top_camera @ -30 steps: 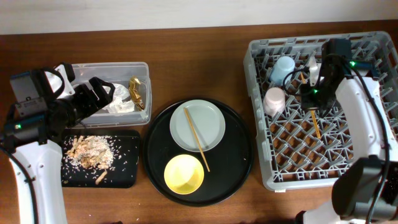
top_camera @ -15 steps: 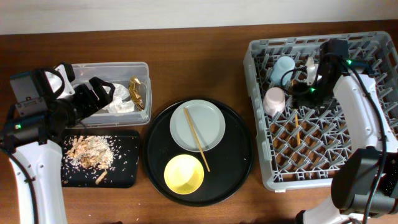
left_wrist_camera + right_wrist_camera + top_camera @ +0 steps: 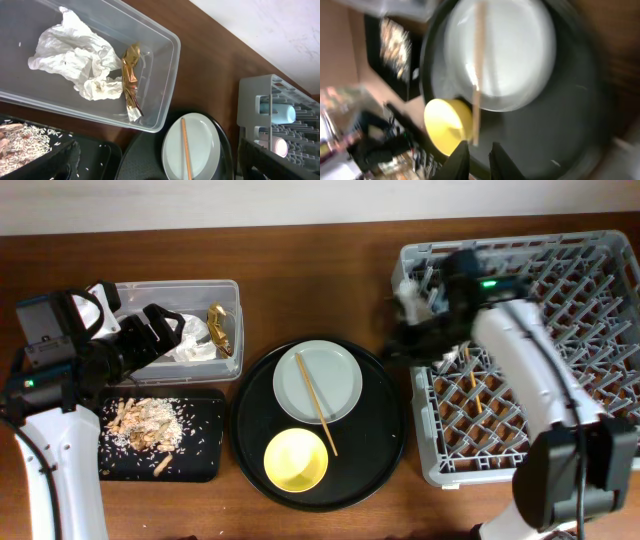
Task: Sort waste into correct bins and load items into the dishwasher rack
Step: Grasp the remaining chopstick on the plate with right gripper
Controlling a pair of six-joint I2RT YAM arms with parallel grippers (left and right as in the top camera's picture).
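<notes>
Filling the bench's right end, the dishwasher rack (image 3: 490, 442) holds one chopstick (image 3: 470, 380) among its pegs. The blurred right end effector (image 3: 400, 338) hangs at the rack's left rim, over the narrow strip of bare wood beside the round black tray (image 3: 385, 440). That tray carries one plate (image 3: 345, 380), a second chopstick (image 3: 312, 390) across it, and one yellow bowl (image 3: 296, 459). Bare wood runs along the far edge between the rack and the clear tub (image 3: 233, 310). The left end effector (image 3: 160, 330) sits over the tub near the left edge, and the shallow black tray (image 3: 200, 455) of food scraps (image 3: 140, 425) lies just in front. From the left wrist, its fingers (image 3: 60, 160) stand wide apart and empty above one tissue (image 3: 75, 55) and one gold wrapper (image 3: 131, 75). Two cups, a light-blue cup (image 3: 280, 114) and a pink cup (image 3: 278, 146), sit in the rack's far-left corner. From the right wrist, the fingertips (image 3: 461, 160) are slightly apart with nothing between them.
</notes>
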